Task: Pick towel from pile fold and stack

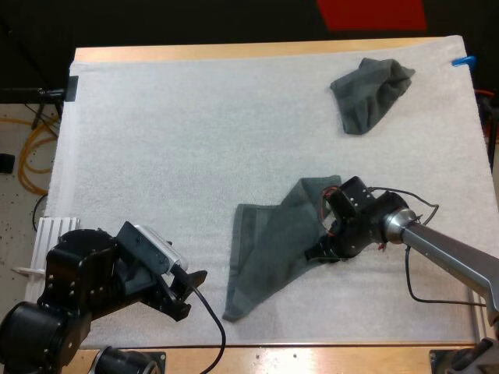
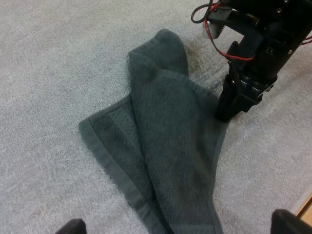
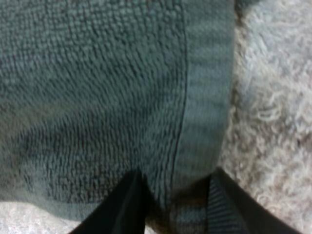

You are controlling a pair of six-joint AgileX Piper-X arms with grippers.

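While the right gripper (image 1: 321, 253) is pinching the towel's (image 1: 273, 241) hem between its fingers (image 3: 127, 204), the task is standing, by the look of it, at an early part of the fold. The towel is lying on the mat (image 1: 195, 140), near the front edge and well apart from the pile (image 1: 368, 93), so the picking seems to be done for this one. It is not lying flat: one side is lapping over the other in a loose, slanted fold, with the edges not lining up. The left gripper (image 1: 185, 292) is hovering over the mat to the left of the towel, clear of it, its fingers (image 2: 290, 222) standing wide and holding nothing. The pile, one crumpled towel at the far right of the mat, is waiting its turn. Squaring the fold, finishing it and stacking are all remaining.
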